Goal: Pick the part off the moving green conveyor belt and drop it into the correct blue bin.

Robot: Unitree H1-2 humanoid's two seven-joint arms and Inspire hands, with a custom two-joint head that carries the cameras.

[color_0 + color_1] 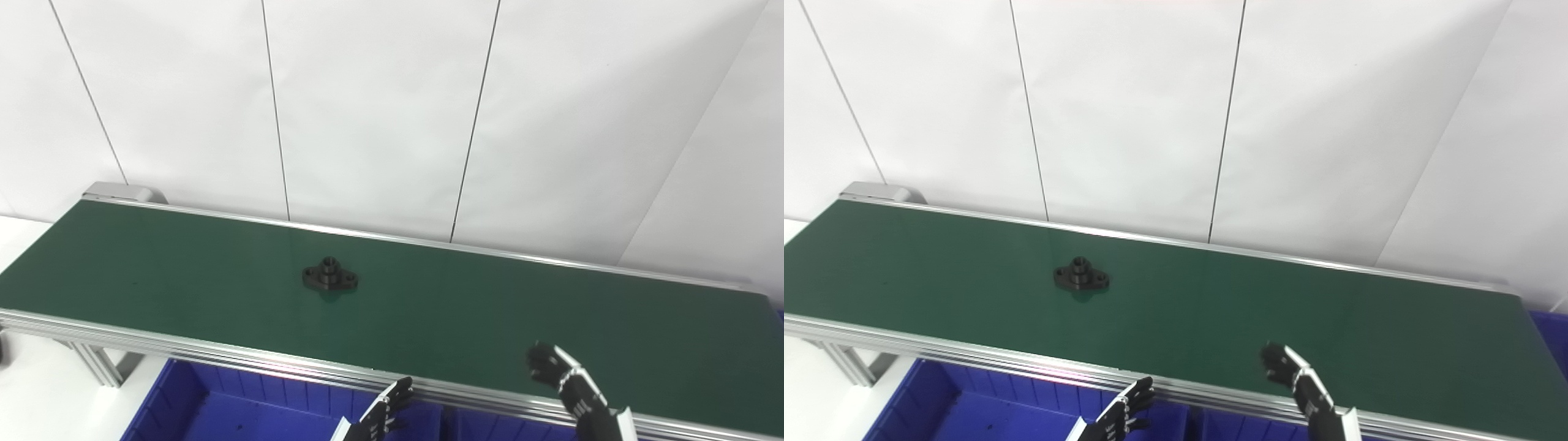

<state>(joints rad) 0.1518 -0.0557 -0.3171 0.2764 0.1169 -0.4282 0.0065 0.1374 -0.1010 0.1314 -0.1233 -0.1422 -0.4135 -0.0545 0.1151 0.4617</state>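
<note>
**One part on the belt, both hands empty**

Green belt (490, 306) runs across the whole shot. Below its near rail there's a blue bin (202, 410), nothing visible in it. Two hands: right hand (566, 380) over the belt's near edge, left hand (383, 413) over the bin, both with fingers apart and holding nothing. One black part (329, 275) sits mid-belt, well apart from both.

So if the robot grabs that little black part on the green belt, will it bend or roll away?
Probably not. The black part looks like solid metal, so likely stiff and heavy for its size. Its flat, wide base lies on the green belt, so it should slide rather than roll.
</note>
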